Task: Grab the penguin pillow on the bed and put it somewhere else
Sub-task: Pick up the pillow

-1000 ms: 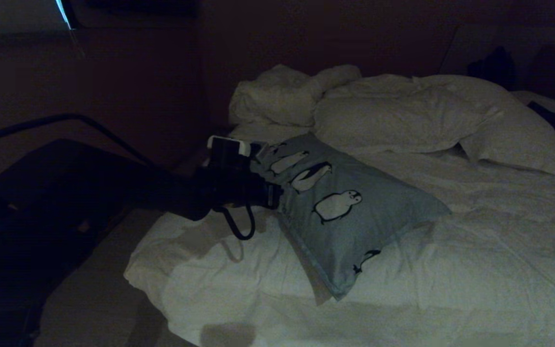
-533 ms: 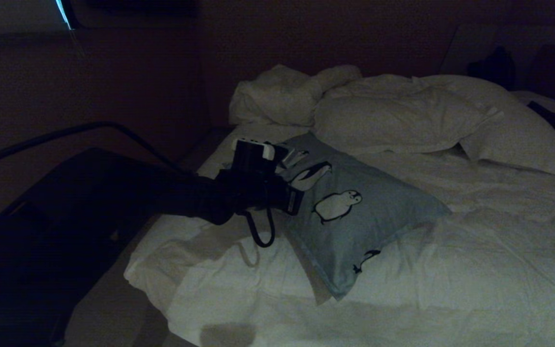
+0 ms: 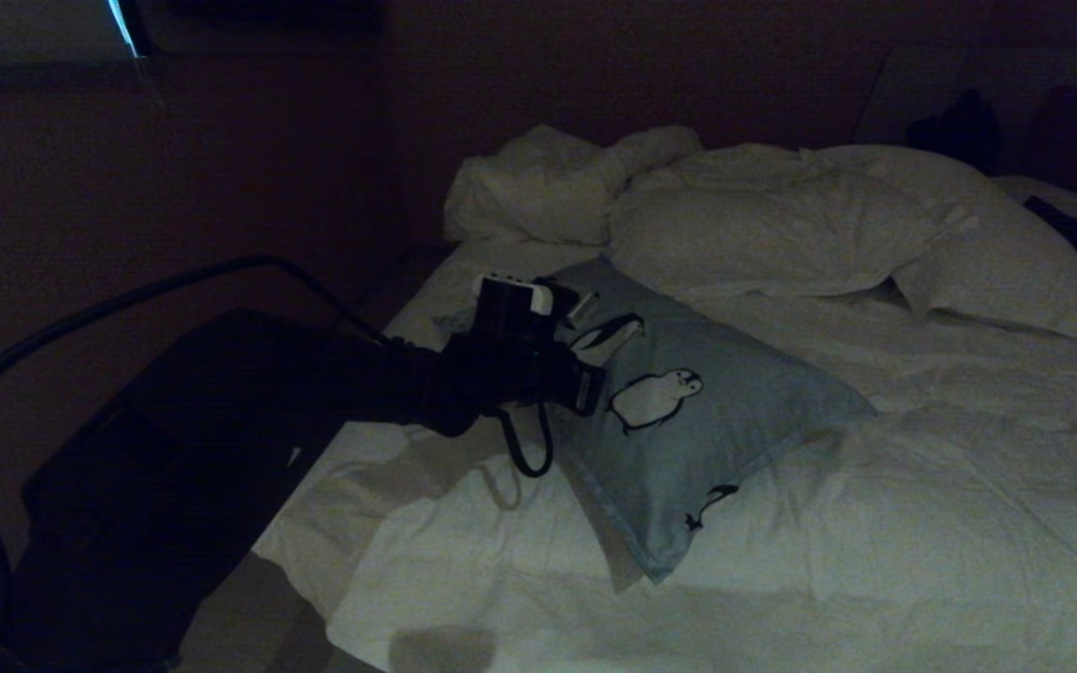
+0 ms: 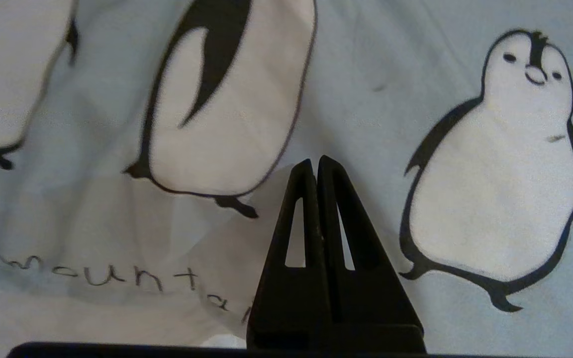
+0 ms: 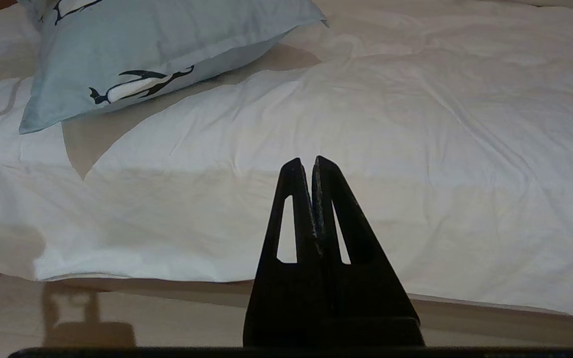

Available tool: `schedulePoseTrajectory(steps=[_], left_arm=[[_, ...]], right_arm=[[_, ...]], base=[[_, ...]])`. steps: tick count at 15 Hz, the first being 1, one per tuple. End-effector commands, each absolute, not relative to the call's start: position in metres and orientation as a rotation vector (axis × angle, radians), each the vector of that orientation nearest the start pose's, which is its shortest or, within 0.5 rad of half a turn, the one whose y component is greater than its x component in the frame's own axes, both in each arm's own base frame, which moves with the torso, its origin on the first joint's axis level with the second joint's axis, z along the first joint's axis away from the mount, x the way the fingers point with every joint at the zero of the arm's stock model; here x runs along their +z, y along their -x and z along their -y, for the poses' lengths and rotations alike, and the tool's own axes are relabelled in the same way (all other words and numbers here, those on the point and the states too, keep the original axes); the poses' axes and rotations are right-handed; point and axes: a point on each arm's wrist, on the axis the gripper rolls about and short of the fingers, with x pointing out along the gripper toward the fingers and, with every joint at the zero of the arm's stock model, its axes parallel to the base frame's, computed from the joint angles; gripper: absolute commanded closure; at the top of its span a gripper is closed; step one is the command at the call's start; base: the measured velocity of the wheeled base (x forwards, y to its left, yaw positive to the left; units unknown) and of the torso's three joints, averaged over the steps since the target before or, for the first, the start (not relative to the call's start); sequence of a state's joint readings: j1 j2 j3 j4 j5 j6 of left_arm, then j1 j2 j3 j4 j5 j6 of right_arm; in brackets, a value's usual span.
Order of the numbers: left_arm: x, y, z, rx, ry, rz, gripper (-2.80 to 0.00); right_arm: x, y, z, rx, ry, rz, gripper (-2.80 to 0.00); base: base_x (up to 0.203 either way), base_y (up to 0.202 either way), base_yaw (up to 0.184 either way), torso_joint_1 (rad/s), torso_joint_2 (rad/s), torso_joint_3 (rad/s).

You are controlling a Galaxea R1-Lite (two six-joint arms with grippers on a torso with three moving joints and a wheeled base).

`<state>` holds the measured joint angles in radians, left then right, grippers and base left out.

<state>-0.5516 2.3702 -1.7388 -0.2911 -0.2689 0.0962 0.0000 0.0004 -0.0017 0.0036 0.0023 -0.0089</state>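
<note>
The penguin pillow [image 3: 707,439] is light blue-grey with black-and-white penguins and lies slanted on the left part of the bed [image 3: 922,523]. My left gripper [image 3: 593,393] reaches in from the left and hangs over the pillow's near-left side. In the left wrist view its fingers [image 4: 315,161] are shut with nothing between them. They point at the pillow fabric [image 4: 366,99] between two penguins, above the cursive lettering. Whether the tips touch the fabric I cannot tell. My right gripper [image 5: 306,161] is shut and empty near the bed's front edge, with the pillow [image 5: 142,44] far off.
Plain white pillows [image 3: 782,224] and a bunched white one [image 3: 538,192] lie behind the penguin pillow against the dark wall. The rumpled white duvet [image 5: 416,149] spreads to the right. Bare floor [image 5: 117,313] runs along the bed's front and left edges.
My left arm has moved right and slightly down, carrying the shut gripper further over the pillow. The pillow has not moved. The right arm stays still.
</note>
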Motion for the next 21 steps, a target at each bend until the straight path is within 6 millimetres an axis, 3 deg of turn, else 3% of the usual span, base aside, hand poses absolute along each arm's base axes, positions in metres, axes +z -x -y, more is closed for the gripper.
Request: schedulePoseTrajectory(steps=[1, 4, 5, 12, 19, 21], left_arm=[[0.140, -0.420, 0.265, -0.829, -0.137, -0.287, 0.00], [0.143, -0.420, 0.266, -0.827, -0.138, -0.277, 0.00], [0.145, -0.419, 0.266, -0.824, -0.140, -0.272, -2.80], [0.145, -0.418, 0.274, -0.840, -0.140, -0.260, -2.80], [0.123, -0.429, 0.288, -0.851, -0.167, -0.260, -2.80], [0.107, -0.434, 0.291, -0.845, -0.172, -0.279, -2.80]], right_arm=[[0.075, 0.023, 0.000, 0.003, 0.009, -0.005, 0.00], [0.075, 0.023, 0.000, 0.003, 0.009, -0.004, 0.00], [0.076, 0.023, 0.000, 0.003, 0.009, -0.003, 0.00], [0.076, 0.023, 0.000, 0.003, 0.009, -0.003, 0.00], [0.076, 0.023, 0.000, 0.003, 0.009, -0.003, 0.00], [0.076, 0.023, 0.000, 0.003, 0.009, -0.003, 0.00]], base=[[0.000, 0.000, 0.000, 0.000, 0.00, 0.000], [0.000, 0.000, 0.000, 0.000, 0.00, 0.000], [0.000, 0.000, 0.000, 0.000, 0.00, 0.000], [0.000, 0.000, 0.000, 0.000, 0.00, 0.000], [0.000, 0.000, 0.000, 0.000, 0.00, 0.000], [0.000, 0.000, 0.000, 0.000, 0.00, 0.000]])
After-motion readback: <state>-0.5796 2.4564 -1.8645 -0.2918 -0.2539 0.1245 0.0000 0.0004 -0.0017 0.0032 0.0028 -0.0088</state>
